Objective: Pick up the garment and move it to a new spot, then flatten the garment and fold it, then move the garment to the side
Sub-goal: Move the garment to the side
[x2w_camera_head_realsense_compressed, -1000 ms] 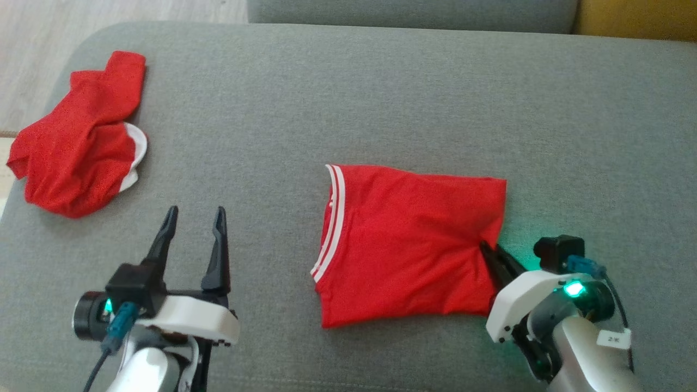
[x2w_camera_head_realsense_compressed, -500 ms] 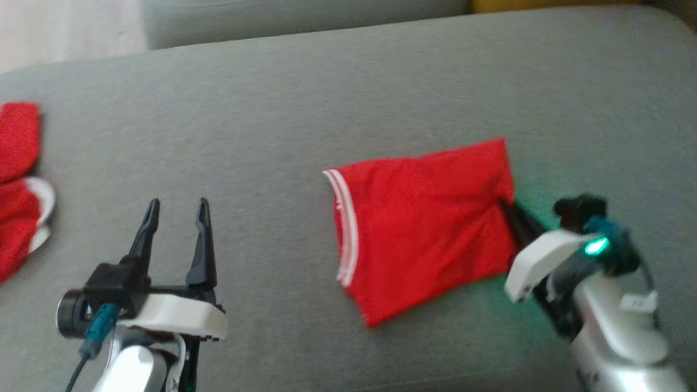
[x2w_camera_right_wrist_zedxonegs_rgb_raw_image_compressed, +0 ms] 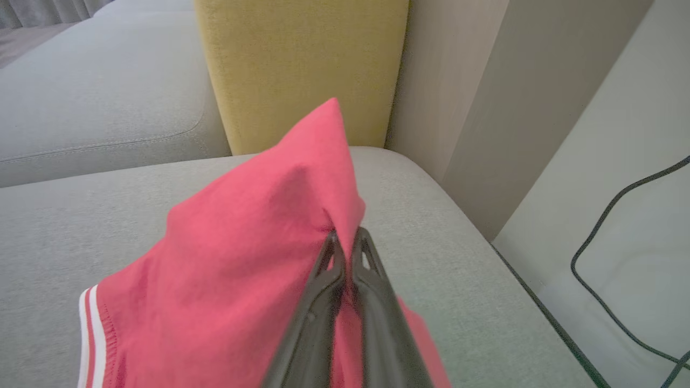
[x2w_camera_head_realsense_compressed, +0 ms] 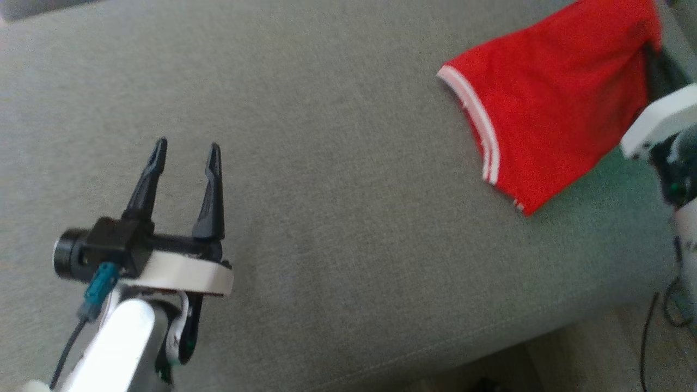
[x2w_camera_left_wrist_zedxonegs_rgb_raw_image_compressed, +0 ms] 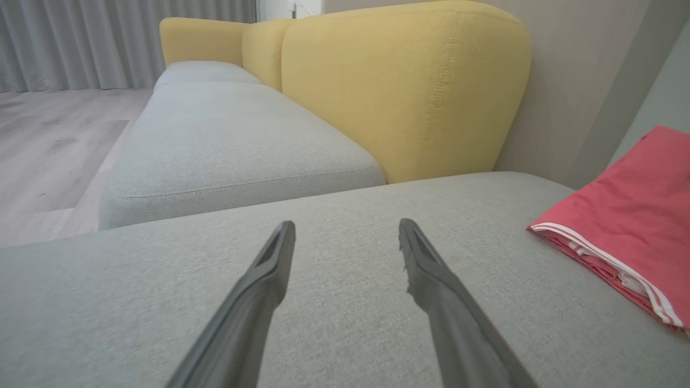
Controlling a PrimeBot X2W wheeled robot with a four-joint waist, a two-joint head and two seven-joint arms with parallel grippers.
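garment (x2w_camera_head_realsense_compressed: pixel 544 109), already folded, now sits toward the right end of the cushion (x2w_camera_head_realsense_compressed: pixel 326 218) with its edge lifted by your right gripper (x2w_camera_right_wrist_zedxonegs_rgb_raw_image_compressed: pixel 345 240), whose jaws clamped fully onto it in the last second, while your left gripper (x2w_camera_head_realsense_compressed: pixel 185 149) hangs wide open and empty, so you look to be in the final move aside.

Soft daylight is falling evenly; the head view is blurring slightly, a green glow tinting the sofa cushion (x2w_camera_head_realsense_compressed: pixel 326 218) beside the red garment (x2w_camera_head_realsense_compressed: pixel 544 109).
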